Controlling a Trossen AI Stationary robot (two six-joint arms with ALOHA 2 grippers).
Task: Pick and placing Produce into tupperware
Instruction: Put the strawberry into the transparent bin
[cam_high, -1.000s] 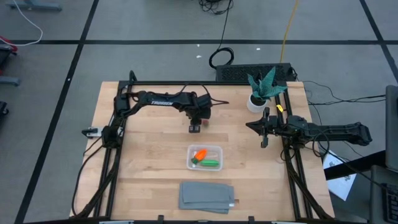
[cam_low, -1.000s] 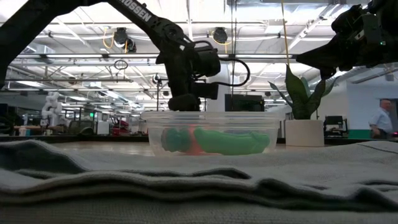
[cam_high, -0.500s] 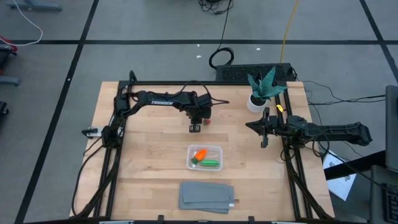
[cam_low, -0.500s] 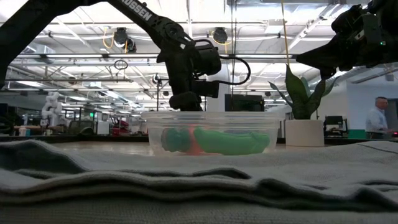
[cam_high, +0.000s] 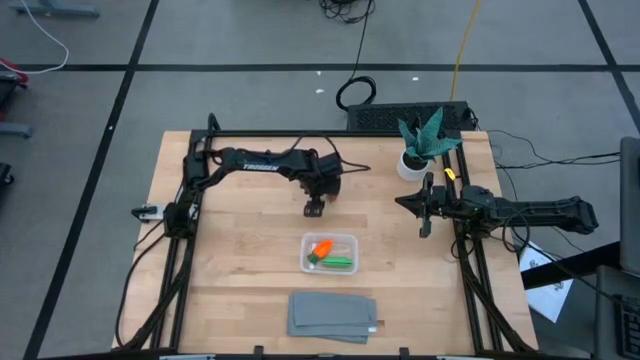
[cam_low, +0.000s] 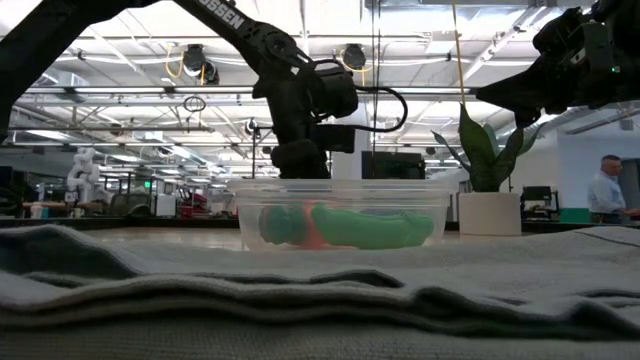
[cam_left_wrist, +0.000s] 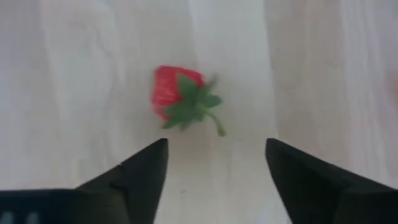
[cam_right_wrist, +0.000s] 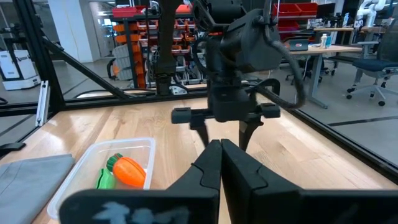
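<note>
The small red strawberry-shaped toy with green leaves (cam_left_wrist: 179, 96) lies on the pale wooden table (cam_left_wrist: 311, 74), just ahead of the left end effector (cam_left_wrist: 216, 163), whose fingers stand spread apart and empty. Only the left wrist view shows it clearly; from above the left arm hides most of it. The right end effector (cam_right_wrist: 220, 155) is pressed closed, well off to the side.

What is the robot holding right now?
Nothing. The left gripper is open above the strawberry on the table; the right gripper is shut, empty.

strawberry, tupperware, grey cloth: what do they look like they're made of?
Strawberry: probably moulded plastic or rubber; flat uniform red, stiff green leaves, matte. It lies on the wood under the open left end effector.
Tupperware: clear, slightly frosted plastic; the contents show through its wall.
Grey cloth: soft fabric, folded, with ridged folds in the low view.
</note>
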